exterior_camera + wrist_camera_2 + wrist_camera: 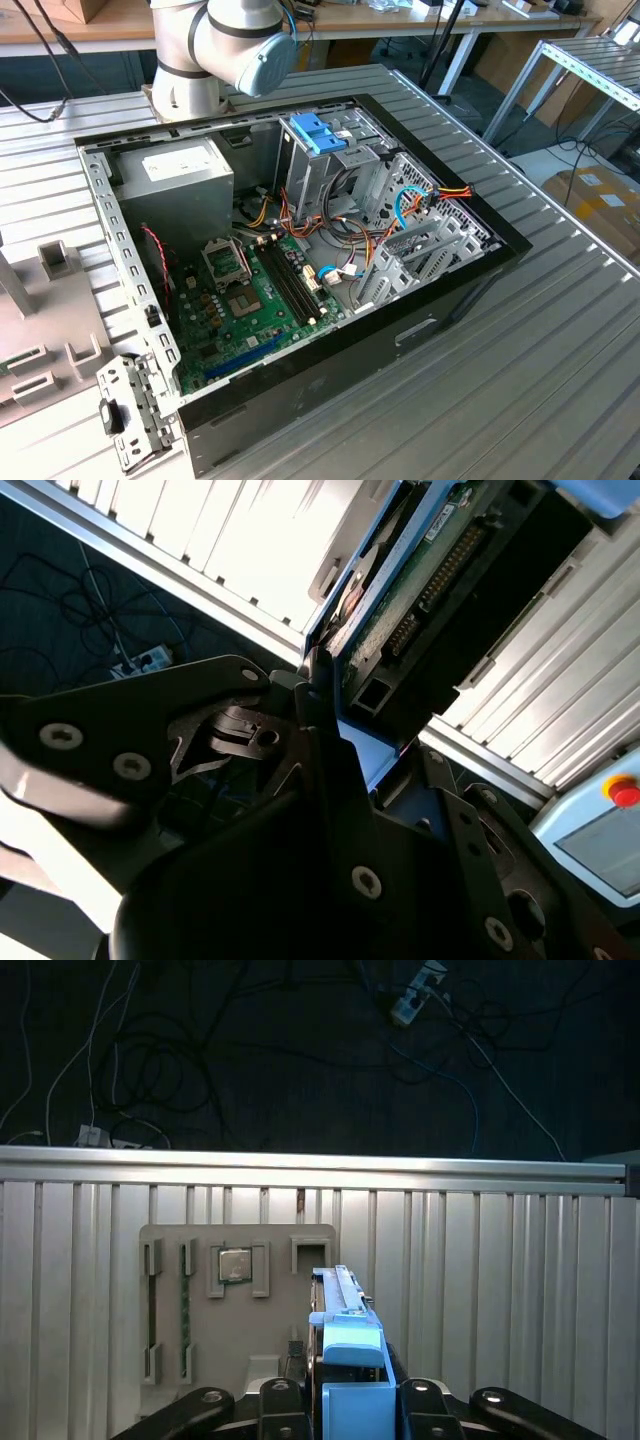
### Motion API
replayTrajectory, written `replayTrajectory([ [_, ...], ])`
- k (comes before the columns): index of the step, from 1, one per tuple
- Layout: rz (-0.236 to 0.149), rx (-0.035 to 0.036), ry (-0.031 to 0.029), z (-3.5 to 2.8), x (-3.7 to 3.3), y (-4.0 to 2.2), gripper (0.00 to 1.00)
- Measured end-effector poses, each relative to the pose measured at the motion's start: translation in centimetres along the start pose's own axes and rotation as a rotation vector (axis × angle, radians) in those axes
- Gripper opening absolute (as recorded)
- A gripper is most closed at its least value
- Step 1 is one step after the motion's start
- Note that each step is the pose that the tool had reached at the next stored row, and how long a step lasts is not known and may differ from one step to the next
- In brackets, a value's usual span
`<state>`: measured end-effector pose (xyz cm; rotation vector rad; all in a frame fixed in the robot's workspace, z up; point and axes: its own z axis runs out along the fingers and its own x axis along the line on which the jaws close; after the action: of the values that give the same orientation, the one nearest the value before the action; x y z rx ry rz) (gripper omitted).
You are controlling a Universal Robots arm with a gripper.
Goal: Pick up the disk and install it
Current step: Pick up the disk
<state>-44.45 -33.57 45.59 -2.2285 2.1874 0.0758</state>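
In both wrist views my gripper [352, 1392] [322, 705] is shut on the disk [340, 1300] [415, 605], which I see edge-on. A light blue plastic strip runs along the disk's side, and its green circuit board and connector pins show in the second wrist view. I hold the disk up over the ribbed metal table [500, 1280], just beside a grey parts holder [235, 1310]. In the exterior view the open computer case [300, 260] lies on the table, with the drive cage and its bright blue latch [318, 132] at the back.
A grey power-supply box [185, 172] and the green motherboard [250, 300] fill the case, with loose cables [400, 215] near the drive cage. The arm's base [215, 50] stands behind the case. A metal bracket [130, 410] lies at the front left. The grey holder [40, 330] sits left.
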Motion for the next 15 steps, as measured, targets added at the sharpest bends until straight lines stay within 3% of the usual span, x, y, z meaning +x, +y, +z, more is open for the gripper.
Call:
replayTrajectory([
  [15,0.0,0.0,-0.0017,-0.7,-0.03,0.01,0.37],
])
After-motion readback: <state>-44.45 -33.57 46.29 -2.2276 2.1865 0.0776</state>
